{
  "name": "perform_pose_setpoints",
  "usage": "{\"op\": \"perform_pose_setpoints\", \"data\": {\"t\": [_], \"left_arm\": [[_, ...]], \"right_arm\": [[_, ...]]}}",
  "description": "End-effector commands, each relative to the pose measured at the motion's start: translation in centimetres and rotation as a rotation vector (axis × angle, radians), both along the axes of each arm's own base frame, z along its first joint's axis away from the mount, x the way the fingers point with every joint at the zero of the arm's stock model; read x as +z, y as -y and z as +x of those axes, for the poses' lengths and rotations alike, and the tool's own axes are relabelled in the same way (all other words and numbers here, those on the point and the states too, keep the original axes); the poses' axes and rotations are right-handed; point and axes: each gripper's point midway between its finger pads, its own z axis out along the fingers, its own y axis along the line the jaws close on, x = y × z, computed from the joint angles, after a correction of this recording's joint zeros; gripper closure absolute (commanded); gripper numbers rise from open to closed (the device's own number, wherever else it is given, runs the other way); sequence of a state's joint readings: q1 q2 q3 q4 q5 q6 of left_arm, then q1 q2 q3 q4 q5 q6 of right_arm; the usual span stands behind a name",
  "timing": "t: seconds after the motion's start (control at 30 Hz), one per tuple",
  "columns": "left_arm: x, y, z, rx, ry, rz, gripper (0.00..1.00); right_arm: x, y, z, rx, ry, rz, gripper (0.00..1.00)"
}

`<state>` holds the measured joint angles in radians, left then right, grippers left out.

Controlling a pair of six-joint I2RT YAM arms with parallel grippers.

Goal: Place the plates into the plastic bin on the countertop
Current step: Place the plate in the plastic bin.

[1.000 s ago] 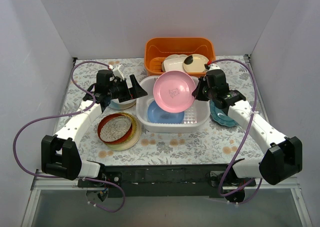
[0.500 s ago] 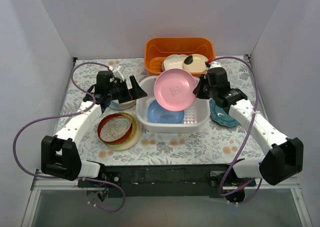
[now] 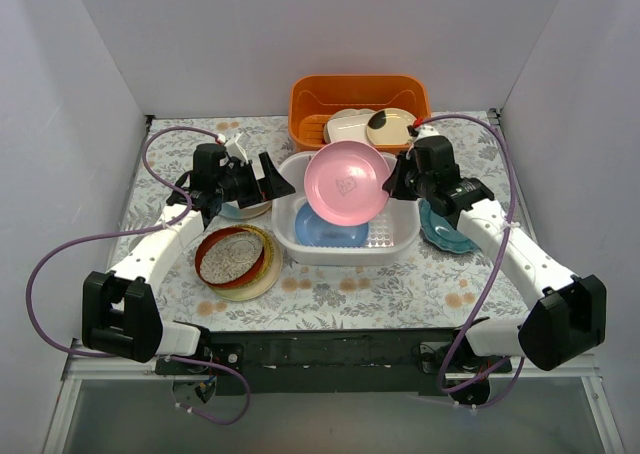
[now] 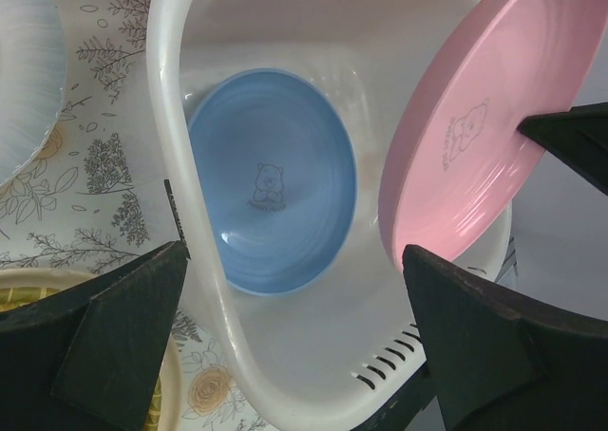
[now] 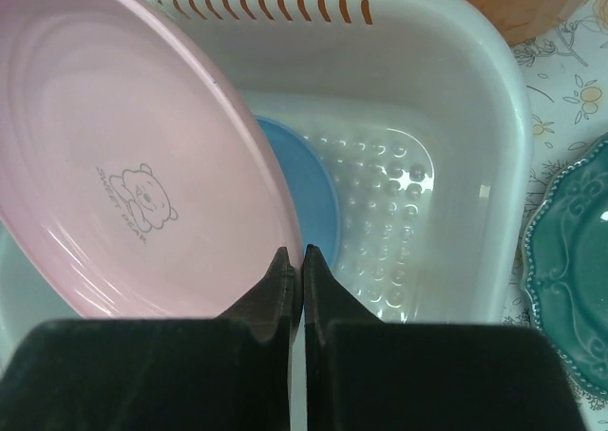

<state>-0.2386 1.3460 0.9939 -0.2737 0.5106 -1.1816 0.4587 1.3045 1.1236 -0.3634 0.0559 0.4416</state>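
Note:
My right gripper (image 3: 397,180) is shut on the rim of a pink plate (image 3: 347,181) and holds it tilted on edge above the white plastic bin (image 3: 390,246). The right wrist view shows the fingers pinching the pink plate (image 5: 123,165). A blue plate (image 3: 330,230) lies flat in the bin; it also shows in the left wrist view (image 4: 271,179). My left gripper (image 3: 277,176) is open and empty at the bin's left rim (image 4: 180,203). A teal plate (image 3: 445,229) lies right of the bin. A red-rimmed plate (image 3: 230,256) sits on a yellow plate (image 3: 258,280) front left.
An orange basket (image 3: 310,102) stands behind the bin with cream dishes, one (image 3: 390,126) with a dark brown blotch. A pale plate (image 3: 243,210) lies under my left wrist. The floral cloth (image 3: 380,284) covers the table. White walls close in three sides.
The pink plate has shifted slightly back and left over the bin with my right gripper. The left arm has barely moved.

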Motion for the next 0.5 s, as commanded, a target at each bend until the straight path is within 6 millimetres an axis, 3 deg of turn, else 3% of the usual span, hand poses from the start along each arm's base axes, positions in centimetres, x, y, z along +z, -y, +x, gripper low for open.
{"op": "perform_pose_setpoints", "data": {"t": [0.0,0.47], "left_arm": [[1.2,0.3,-0.2,-0.019,0.038,-0.035,0.02],[0.9,0.3,0.1,-0.015,0.032,-0.033,0.02]], "right_arm": [[0.1,-1.0,0.3,0.034,0.020,0.035,0.99],[-3.8,-3.1,-0.6,0.120,-0.078,0.005,0.99]]}}
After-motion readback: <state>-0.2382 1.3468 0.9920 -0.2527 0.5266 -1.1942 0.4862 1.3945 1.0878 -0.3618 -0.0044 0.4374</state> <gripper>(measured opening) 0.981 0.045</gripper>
